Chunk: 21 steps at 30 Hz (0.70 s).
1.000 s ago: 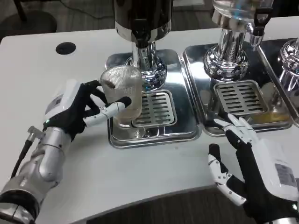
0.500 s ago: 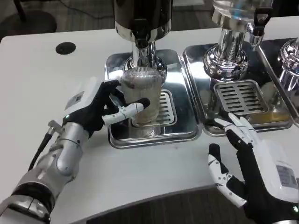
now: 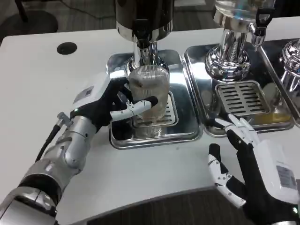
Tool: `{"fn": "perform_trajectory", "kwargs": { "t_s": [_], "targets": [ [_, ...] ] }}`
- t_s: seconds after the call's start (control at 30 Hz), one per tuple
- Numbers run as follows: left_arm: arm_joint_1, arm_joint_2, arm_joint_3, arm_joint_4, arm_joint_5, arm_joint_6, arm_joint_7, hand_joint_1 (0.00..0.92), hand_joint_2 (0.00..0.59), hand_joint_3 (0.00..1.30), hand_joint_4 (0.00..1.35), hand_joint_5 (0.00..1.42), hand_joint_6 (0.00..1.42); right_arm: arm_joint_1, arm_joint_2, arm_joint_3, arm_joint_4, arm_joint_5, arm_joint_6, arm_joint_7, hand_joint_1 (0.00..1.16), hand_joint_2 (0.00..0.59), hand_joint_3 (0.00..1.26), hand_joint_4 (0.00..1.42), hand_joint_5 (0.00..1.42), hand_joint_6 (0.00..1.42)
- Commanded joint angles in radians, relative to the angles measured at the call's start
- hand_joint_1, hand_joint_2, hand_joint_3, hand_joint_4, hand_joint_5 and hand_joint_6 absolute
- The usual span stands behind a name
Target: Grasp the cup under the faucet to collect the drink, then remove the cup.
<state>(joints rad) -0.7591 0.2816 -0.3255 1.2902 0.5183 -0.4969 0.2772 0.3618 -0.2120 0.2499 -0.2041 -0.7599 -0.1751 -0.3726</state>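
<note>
Left hand [image 3: 101, 105] reached in from lower left, fingers wrapped around cup [image 3: 148, 93], held upright over grate [image 3: 161, 112] under faucet [image 3: 143, 35], upper centre. Right hand [image 3: 253, 164] hovered released, fingers spread, lower right.

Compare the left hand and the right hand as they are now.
The left hand grips the cup over the drip tray; the right hand holds nothing. The left reaches onto the tray; the right hovers above the table, fingers spread. Both have white backs and black-and-white fingers.

Silver forearms [image 3: 65, 150] — white-backed, black-fingered
</note>
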Motion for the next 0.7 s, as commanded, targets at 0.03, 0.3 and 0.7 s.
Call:
{"fn": "perform_trajectory", "kwargs": {
  "t_s": [0.03,0.3,0.7],
  "targets": [
    [-0.008,0.000,-0.005,0.010,0.001,0.015,-0.038,0.249,0.223,0.40,0.49,0.74,1.06,-0.005,0.001,0.004,-0.003,-0.004,0.004,0.011,0.43,0.549,0.29,0.14,0.11,0.24],
    [0.001,0.019,0.004,0.006,-0.008,0.011,-0.050,0.192,0.173,0.34,0.42,0.62,0.85,-0.011,0.000,0.003,0.004,0.000,0.000,0.016,0.43,0.549,0.29,0.14,0.11,0.24],
    [0.007,0.038,0.007,-0.005,-0.012,-0.021,-0.061,0.151,0.133,0.28,0.31,0.47,0.67,-0.017,-0.007,0.000,0.009,0.007,-0.009,0.020,0.43,0.549,0.29,0.14,0.12,0.25]
  ]
}}
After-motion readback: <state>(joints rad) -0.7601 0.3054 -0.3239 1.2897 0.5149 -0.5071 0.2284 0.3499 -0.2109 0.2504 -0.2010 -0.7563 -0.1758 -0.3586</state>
